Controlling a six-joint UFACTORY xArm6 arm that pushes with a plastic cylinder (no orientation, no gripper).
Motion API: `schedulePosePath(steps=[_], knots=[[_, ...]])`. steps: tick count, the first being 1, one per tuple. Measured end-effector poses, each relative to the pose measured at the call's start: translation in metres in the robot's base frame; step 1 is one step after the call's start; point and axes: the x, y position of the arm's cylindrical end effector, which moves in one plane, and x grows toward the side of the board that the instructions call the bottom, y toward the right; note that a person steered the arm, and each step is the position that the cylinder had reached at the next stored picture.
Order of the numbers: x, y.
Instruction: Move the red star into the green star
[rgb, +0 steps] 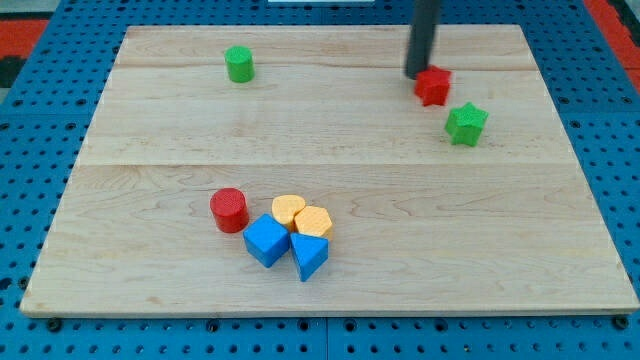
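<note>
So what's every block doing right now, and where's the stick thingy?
my tip: down on the board, touching the red star's upper left side.
red star: flat, just up-left of the green star, small gap between.
green star: flat, alone.
green cylinder: upright, alone near the view's top.
red cylinder: upright, beside the cluster.
two yellow blocks: touching each other.
two blue blocks: touching, below the yellow ones.

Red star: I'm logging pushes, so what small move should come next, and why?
Probably a short push toward the view's lower right. My tip sits at the red star's upper-left edge, and the green star lies just beyond, a small gap apart.
</note>
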Motion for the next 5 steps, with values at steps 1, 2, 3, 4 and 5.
schedulePosePath(steps=[1, 2, 3, 4, 5], knots=[[-0.004, 0.019], [-0.036, 0.030], [-0.010, 0.041], [0.036, 0.024], [0.032, -0.016]])
